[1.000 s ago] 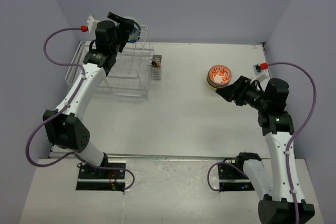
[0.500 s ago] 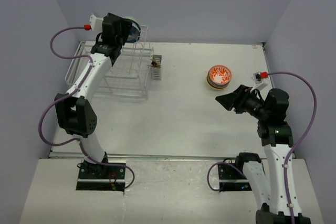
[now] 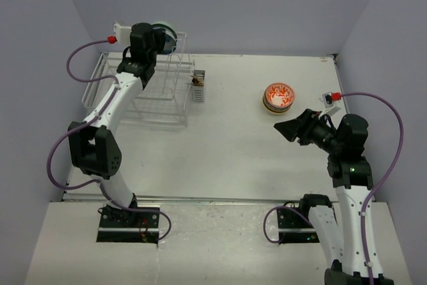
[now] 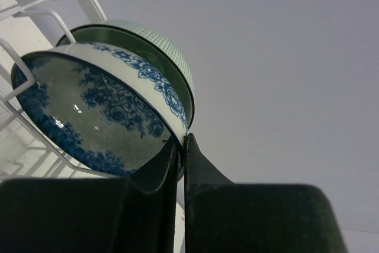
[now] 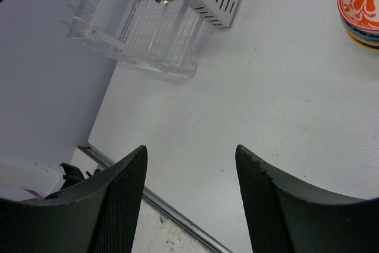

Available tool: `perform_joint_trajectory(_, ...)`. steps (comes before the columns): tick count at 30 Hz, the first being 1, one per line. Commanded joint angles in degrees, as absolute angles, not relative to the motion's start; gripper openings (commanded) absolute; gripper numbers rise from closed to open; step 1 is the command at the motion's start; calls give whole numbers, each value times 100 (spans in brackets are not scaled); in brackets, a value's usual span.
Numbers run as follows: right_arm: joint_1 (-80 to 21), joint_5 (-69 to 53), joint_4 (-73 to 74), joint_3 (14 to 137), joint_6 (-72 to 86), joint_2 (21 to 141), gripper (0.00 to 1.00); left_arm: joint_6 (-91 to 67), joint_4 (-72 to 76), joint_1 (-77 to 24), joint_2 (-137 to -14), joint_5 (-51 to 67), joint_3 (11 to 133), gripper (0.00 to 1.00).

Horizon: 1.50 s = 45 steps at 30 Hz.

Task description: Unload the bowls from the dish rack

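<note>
two thin fingers of the left gripper (image 4: 181,143) are pinched almost together on the rim of the blue bowl (image 4: 95,117), which stands on edge in the tall wire frame at the far end of the dish rack (image 3: 143,95). the hold is on the lip alone, so the bowl could swing or slip free once its weight leaves the wires. a green bowl (image 4: 160,45) leans right behind it, touching or nearly so. pulling the blue one out at an angle could drag the green one along or tip it off the frame. the rim could also catch on a wire and jolt the whole rack. further out, the right gripper (image 5: 189,152) hangs with its jaws wide apart and nothing between them. it is near the stack of bowls (image 3: 278,96) on the table (image 3: 227,145), well apart from the rack. a careless set-down on that pile could topple it.
</note>
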<state>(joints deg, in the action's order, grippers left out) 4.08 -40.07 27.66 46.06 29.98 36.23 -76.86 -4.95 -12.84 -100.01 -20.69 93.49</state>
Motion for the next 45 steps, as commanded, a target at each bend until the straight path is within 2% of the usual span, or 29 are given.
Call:
perform_joint_trajectory(1,404,-4131,2725,4799,2927,3586,62,-7602,-387,-1204,-9747,-2461,9264,0)
perform_joint_trajectory(7,404,-4131,2742,4816,2918,3603,62,-7690,-106,-1239,-9519,-2373,9054,0)
perform_joint_trajectory(21,396,-4087,2768,4878,2883,3621,62,-7401,1660,-1318,-8966,-2039,8324,0)
perform_joint_trajectory(38,404,-3955,2777,4975,2883,3709,62,-7207,2258,-1582,-8043,-2057,7454,0)
perform_joint_trajectory(45,404,-3982,2594,5062,2971,3727,65,-5901,2426,-2037,-7524,-1538,7242,0)
